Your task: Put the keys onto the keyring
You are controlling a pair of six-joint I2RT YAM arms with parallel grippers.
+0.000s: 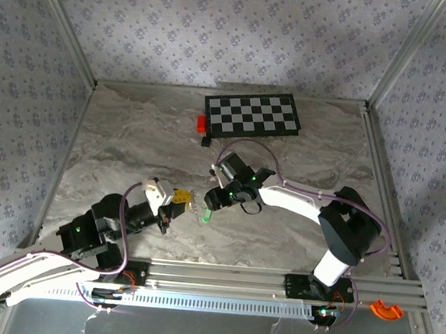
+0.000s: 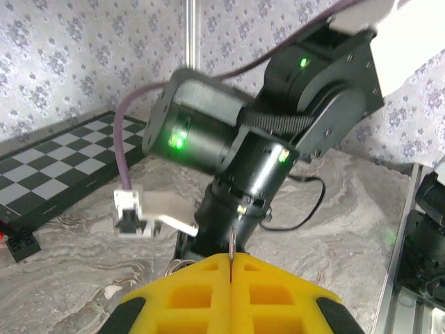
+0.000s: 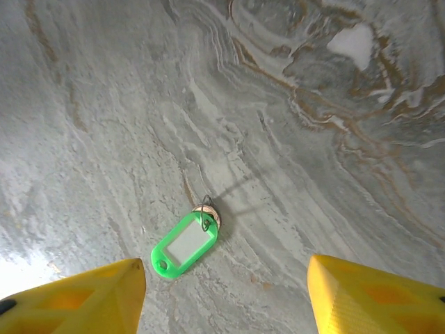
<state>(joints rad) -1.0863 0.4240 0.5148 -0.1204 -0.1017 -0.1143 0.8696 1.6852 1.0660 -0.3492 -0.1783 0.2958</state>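
My left gripper (image 1: 179,199) (image 2: 231,259) is shut, its yellow pads pressed together on a thin metal piece (image 2: 231,242) that stands edge-on and looks like one of the keys. The keyring lies on the marble. Its green tag (image 3: 184,245) (image 1: 205,216) hangs on a small wire loop (image 3: 205,220) over a round metal ring. Wire loops (image 2: 181,265) show just left of my left pads. My right gripper (image 3: 226,299) (image 1: 211,200) hovers straight above the tag, open, a yellow pad on each side of it and nothing between them.
A checkerboard (image 1: 253,113) (image 2: 49,174) lies at the back of the table, with a small red block (image 1: 201,123) and a black block (image 1: 206,141) (image 2: 21,245) at its left end. An aluminium rail (image 1: 275,282) runs along the near edge, an orange part (image 1: 386,309) beside it.
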